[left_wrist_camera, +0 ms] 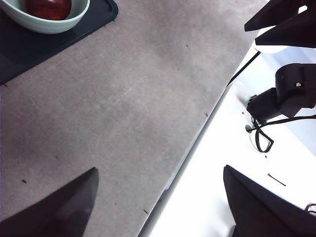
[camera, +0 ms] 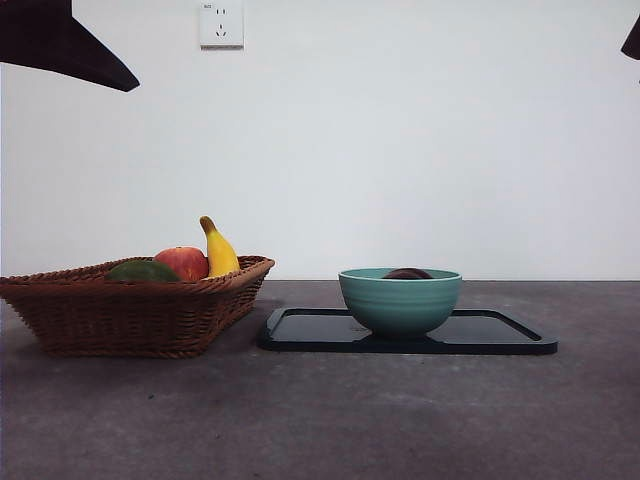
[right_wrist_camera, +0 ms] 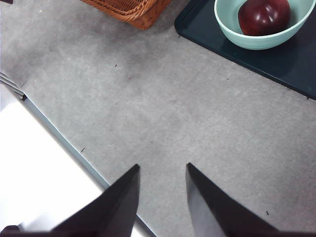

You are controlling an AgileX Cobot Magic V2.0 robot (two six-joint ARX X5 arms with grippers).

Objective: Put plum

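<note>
The plum (camera: pixel 407 273) is a glossy dark maroon fruit lying inside the teal bowl (camera: pixel 400 300), with only its top showing over the rim in the front view. The bowl stands on a black tray (camera: pixel 500 335). The left wrist view shows the plum (left_wrist_camera: pixel 48 7) in the bowl (left_wrist_camera: pixel 54 24) far from my left gripper (left_wrist_camera: pixel 159 169), which is open and empty over the table's edge. My right gripper (right_wrist_camera: pixel 162 166) is open and empty near the table's front edge, well away from the plum (right_wrist_camera: pixel 264 16) and bowl (right_wrist_camera: pixel 247 42).
A wicker basket (camera: pixel 130 310) left of the tray holds a red apple (camera: pixel 183 262), a banana (camera: pixel 220 252) and a dark green fruit (camera: pixel 143 271). Black arm tips (camera: pixel 60 45) show at both top corners. The other arm's gripper (left_wrist_camera: pixel 281 22) appears in the left wrist view.
</note>
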